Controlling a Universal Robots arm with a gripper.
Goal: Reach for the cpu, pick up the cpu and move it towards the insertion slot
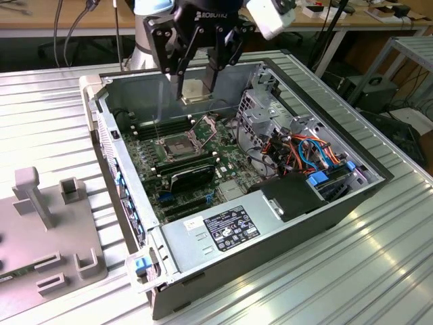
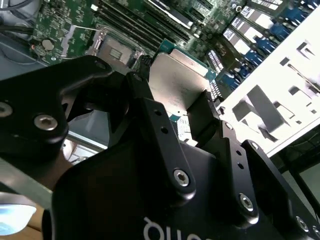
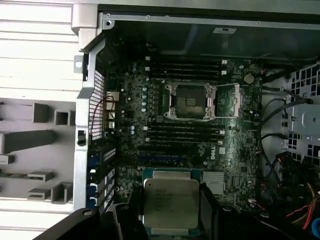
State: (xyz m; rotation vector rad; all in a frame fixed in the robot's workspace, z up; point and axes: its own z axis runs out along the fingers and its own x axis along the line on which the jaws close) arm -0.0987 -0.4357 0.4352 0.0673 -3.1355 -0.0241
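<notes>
My gripper hangs over the back of the open computer case, shut on the cpu, a thin silvery-tan square held flat between the two black fingers. Both wrist views show the cpu clamped at its edges, lifted clear of the green motherboard. The insertion slot is a silver metal-framed socket with a dark centre and its hinged frame plate swung open. It lies below the gripper and a little toward the exterior view's left. In the first wrist view the slot sits well apart from the held chip.
Long black memory slots flank the socket. A black card lies in front of it, and a grey white-labelled box fills the case front. A metal drive cage with coloured cables stands at the exterior view's right. Grey fixtures sit outside the case.
</notes>
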